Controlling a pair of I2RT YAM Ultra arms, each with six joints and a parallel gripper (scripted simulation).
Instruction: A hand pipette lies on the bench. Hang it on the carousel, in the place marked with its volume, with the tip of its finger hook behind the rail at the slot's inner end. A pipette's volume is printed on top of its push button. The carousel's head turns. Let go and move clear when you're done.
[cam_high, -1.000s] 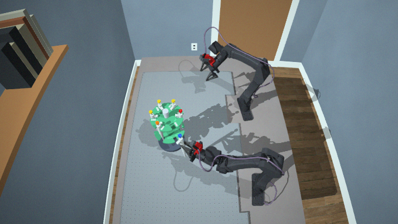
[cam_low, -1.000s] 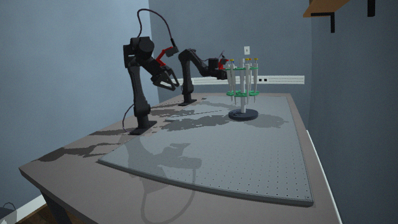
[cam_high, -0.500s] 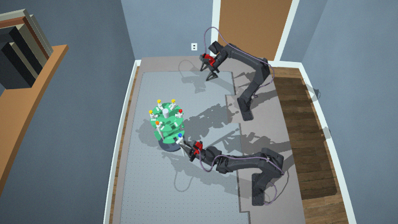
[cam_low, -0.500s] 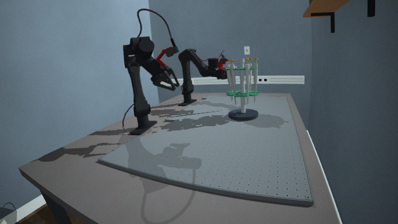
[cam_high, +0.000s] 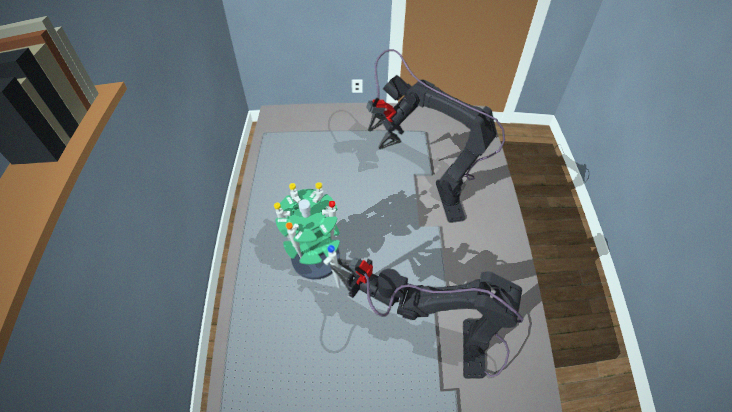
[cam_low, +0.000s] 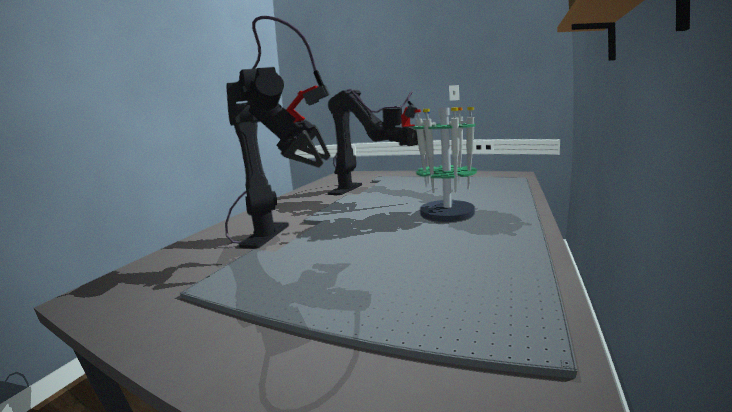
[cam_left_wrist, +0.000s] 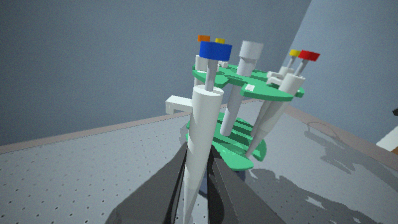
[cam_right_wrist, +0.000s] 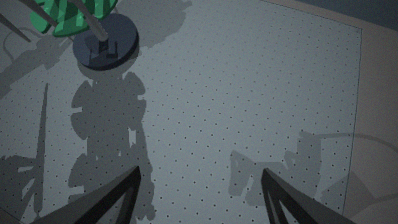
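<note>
In the top view, a perforated board (cam_high: 286, 327) (cam_low: 409, 286) (cam_left_wrist: 100, 165) (cam_right_wrist: 200, 110) and blue-grey walls (cam_high: 169, 153) (cam_low: 409, 51) (cam_left_wrist: 100, 50) surround the carousel (cam_high: 309, 235) (cam_low: 447, 153) (cam_left_wrist: 235, 120) (cam_right_wrist: 120, 45). Beside it, the left gripper (cam_high: 335, 267) (cam_left_wrist: 198, 147) grasps the white, blue-buttoned hand pipette (cam_high: 331, 255) (cam_left_wrist: 204, 117), slightly tilted; the right gripper (cam_high: 380, 137) (cam_low: 325, 159) (cam_right_wrist: 200, 173), apart from it, is spread, released.

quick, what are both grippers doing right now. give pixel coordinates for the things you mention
Left gripper (cam_high: 335, 266) (cam_left_wrist: 196, 150): closed on the blue-topped pipette (cam_high: 331, 254) (cam_left_wrist: 205, 117).
Right gripper (cam_high: 379, 138) (cam_low: 325, 159) (cam_right_wrist: 201, 170): open, holding nothing.

Brown wooden floorboards (cam_high: 568, 245), matt green carousel discs (cam_high: 307, 234) (cam_low: 445, 172) (cam_left_wrist: 270, 90), and a smooth matt-white pipette (cam_high: 331, 255) (cam_left_wrist: 202, 122).
</note>
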